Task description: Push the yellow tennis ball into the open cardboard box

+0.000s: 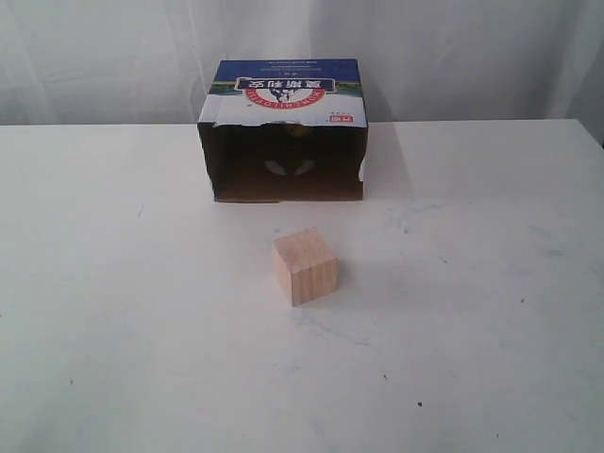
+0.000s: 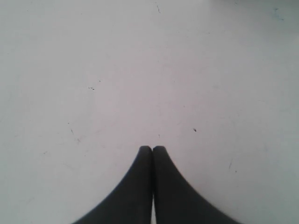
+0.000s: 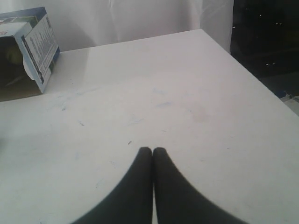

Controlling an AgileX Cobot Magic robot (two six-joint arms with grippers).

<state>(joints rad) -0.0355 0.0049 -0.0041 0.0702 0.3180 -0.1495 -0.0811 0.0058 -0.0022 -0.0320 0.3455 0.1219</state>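
The open cardboard box (image 1: 283, 99) lies on its side at the back middle of the white table, its dark opening facing the front. Deep inside, a dim yellow round shape, the yellow tennis ball (image 1: 299, 131), shows against the back wall. The right wrist view also catches the box (image 3: 41, 44) and the ball (image 3: 14, 56) within its shadow. My left gripper (image 2: 152, 148) is shut over bare tabletop. My right gripper (image 3: 153, 150) is shut too, far from the box. Neither gripper appears in the exterior view.
A pale wooden cube (image 1: 305, 266) stands on the table (image 1: 491, 311) a little in front of the box opening. White curtains hang behind. The table's edge (image 3: 261, 86) drops to a dark area in the right wrist view.
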